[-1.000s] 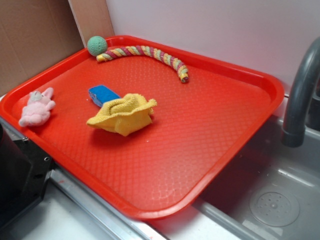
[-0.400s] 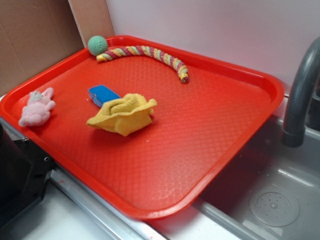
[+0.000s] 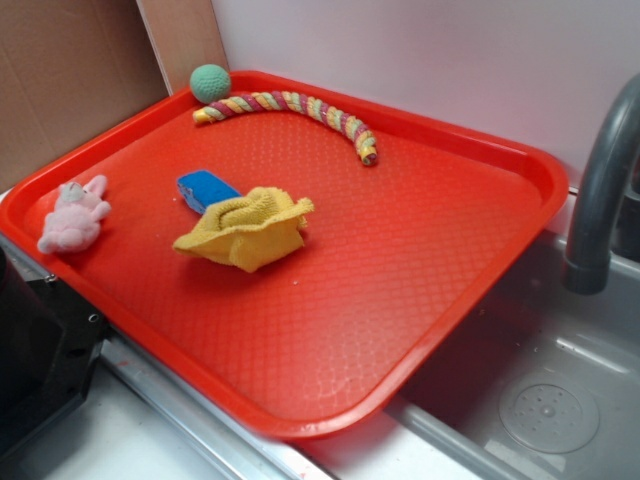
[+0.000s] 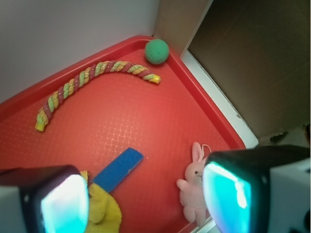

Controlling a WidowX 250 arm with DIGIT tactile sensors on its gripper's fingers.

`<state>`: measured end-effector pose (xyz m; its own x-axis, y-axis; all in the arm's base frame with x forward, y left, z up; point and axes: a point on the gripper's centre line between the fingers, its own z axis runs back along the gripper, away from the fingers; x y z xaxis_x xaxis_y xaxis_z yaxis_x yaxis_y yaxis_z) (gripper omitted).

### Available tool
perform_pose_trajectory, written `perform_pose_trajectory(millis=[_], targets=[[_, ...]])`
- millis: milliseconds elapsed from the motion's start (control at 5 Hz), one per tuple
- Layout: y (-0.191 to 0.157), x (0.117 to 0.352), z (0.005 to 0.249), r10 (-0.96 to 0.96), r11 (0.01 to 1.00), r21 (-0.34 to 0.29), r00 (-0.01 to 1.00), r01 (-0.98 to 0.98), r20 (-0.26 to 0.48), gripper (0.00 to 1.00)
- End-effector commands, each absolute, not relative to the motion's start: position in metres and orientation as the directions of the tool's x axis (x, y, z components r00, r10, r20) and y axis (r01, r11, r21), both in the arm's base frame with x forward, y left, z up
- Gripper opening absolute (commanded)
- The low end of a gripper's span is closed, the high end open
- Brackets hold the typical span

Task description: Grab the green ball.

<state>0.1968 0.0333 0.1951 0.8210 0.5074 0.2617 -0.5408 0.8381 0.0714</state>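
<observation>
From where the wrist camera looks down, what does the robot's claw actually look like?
The claw shows as two chunky fingers at the bottom corners of the wrist view. Each finger has a glossy, translucent turquoise pad with rounded corners on its inner face, set in a dark casing with pale grey sides. No cables or markings are visible.

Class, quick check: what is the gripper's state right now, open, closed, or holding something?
Gripper: open and empty, fingers wide apart above the red tray; the green ball lies untouched in the far corner.

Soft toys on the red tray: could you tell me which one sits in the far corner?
The small teal-green knitted ball, tucked against the red tray's corner rim, beside one end of the striped rope toy. The pink plush bunny lies at the nearer edge.
</observation>
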Motion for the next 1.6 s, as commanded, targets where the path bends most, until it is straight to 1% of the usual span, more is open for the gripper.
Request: perform_pose_trajectory(millis=[0,200,800,1000,1200,1400], targets=[[0.056,0.213,0.192,0.523,0.802,0.071,0.754,-0.594,0.397,1.0],[0.074,0.22,0.17,0.561,0.736,0.05,0.65,-0.675,0.513,1.0],[0.074,0.22,0.17,0.561,0.736,0.05,0.65,-0.675,0.513,1.0],[0.079,0.237,0.156,0.622,0.682,-0.021,0.565,-0.731,0.542,1.0],[0.09,0.254,0.151,0.65,0.618,-0.057,0.468,-0.784,0.598,1.0],[0.112,0.262,0.13,0.658,0.597,-0.086,0.425,-0.798,0.622,1.0]])
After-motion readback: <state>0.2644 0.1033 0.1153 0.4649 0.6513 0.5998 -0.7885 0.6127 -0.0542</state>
